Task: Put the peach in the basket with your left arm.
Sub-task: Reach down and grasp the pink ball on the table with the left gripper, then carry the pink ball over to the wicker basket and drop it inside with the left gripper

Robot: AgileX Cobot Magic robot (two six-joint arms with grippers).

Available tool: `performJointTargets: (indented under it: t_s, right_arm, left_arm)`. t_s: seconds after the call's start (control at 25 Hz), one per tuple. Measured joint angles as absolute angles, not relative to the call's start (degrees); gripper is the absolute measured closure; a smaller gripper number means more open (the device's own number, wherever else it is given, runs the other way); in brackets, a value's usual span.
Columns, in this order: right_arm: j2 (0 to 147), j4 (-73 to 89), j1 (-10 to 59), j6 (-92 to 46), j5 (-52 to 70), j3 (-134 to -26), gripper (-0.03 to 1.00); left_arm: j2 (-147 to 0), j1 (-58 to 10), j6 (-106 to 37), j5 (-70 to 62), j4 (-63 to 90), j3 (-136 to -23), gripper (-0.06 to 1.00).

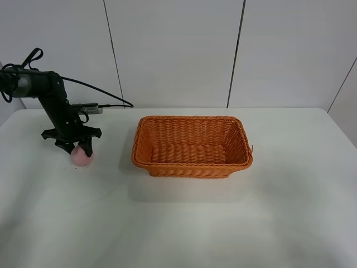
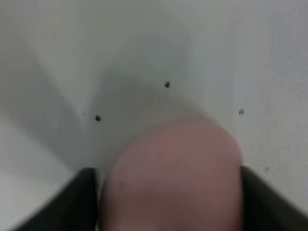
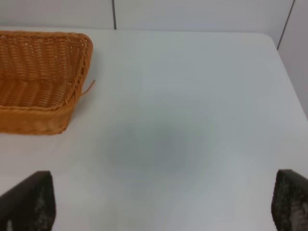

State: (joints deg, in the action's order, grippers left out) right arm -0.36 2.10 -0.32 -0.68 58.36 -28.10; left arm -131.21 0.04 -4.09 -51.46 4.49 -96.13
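left arm (image 1: 56, 106): being angled down at counter (image 1: 184, 223), well left of basket (image 1: 192, 146)
left pincer (image 1: 80, 149): being clenched on peach (image 1: 81, 158)
right pincer (image 3: 163, 202): being held spread apart

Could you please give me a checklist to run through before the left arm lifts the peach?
1. Peach centred between the fingers of the left gripper: ok, one finger on each side.
2. Grip firm on the peach: cannot tell, the contact is blurred.
3. Basket upright with nothing in it: ok.
4. Table between peach and basket free of obstacles: ok.
5. Right gripper away from the basket: ok, open and holding nothing.
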Motion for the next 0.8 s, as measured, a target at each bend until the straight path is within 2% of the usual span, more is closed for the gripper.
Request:
performJointTargets:
  t_s: [0.08,0.2,0.56,0.64,0.8]
  right_arm:
    - [-0.36,2.10,-0.32,-0.68,58.36,-28.10,0.27]
    - [-0.36,2.10,-0.32,-0.68,58.36,-28.10,0.27]
    - [-0.36,2.10,-0.32,-0.68,58.36,-28.10,0.27]
    - [-0.36,2.10,-0.32,-0.68,58.36,-28.10,0.27]
    - [-0.36,2.10,-0.32,-0.68,58.36,-28.10,0.27]
  left_arm:
    - [-130.90,0.04,-3.96,-52.32,4.49,-96.14,0.71]
    - [-127.81,0.04,-2.89,-53.55,4.01,-96.33,0.85]
    - [-113.19,-1.08,-1.29,-63.77,3.04,-101.92,0.89]
    - [-112.96,-3.18,-1.23,-66.02,4.16,-104.31,0.89]
    - [-115.88,-12.27,-1.14,-66.90,4.95,-111.44,0.89]
